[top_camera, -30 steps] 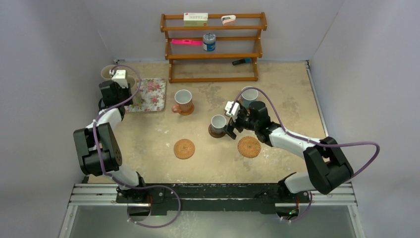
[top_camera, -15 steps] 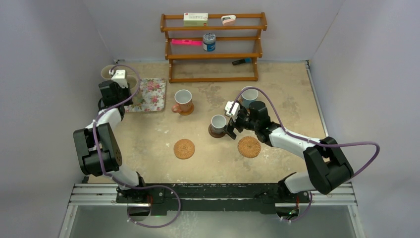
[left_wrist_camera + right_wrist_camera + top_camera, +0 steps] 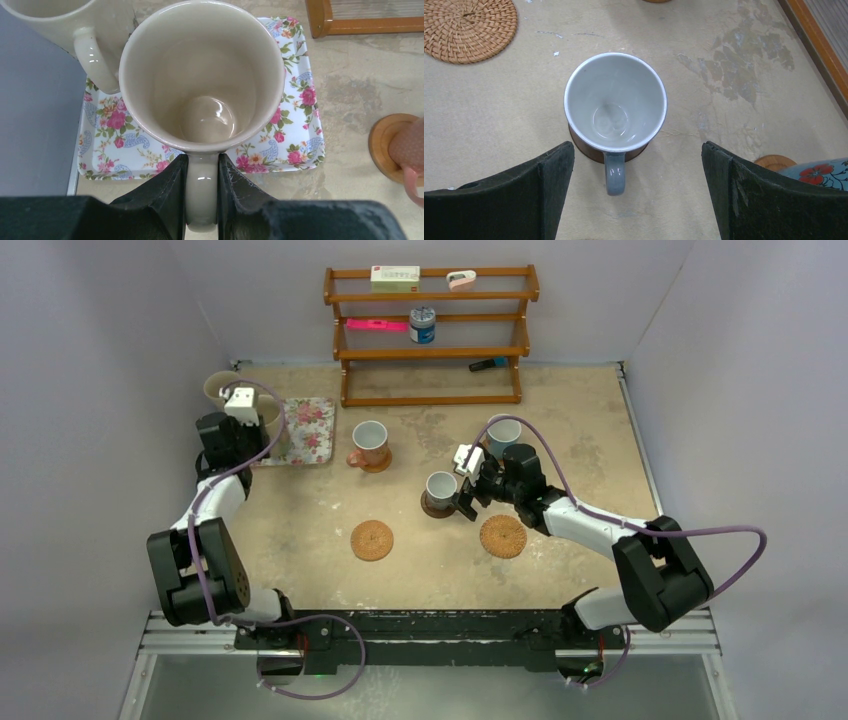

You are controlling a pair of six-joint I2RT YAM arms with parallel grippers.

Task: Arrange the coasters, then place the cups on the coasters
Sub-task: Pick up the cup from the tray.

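My left gripper (image 3: 202, 167) is shut on the handle of a large cream cup (image 3: 202, 75), which is over the floral tray (image 3: 300, 125) at the table's far left (image 3: 262, 410). A second cream cup (image 3: 218, 388) stands just beyond it. My right gripper (image 3: 638, 190) is open, its fingers either side of the handle of a small grey-white cup (image 3: 615, 102), not touching it. This cup sits on a dark brown coaster (image 3: 586, 149). An orange-brown cup (image 3: 370, 442) stands on an orange coaster. Two woven coasters (image 3: 372, 540) (image 3: 502, 536) lie bare. A light blue cup (image 3: 503, 432) stands behind the right gripper.
A wooden rack (image 3: 430, 335) at the back holds a blue-and-silver tin can (image 3: 422, 325), a box and small items. Grey walls close in the table on the left, back and right. The floral tray (image 3: 305, 430) lies beside the left wall.
The left arm has shifted slightly with the cream cup's handle in its jaws. The right arm and the grey-white cup have not moved.
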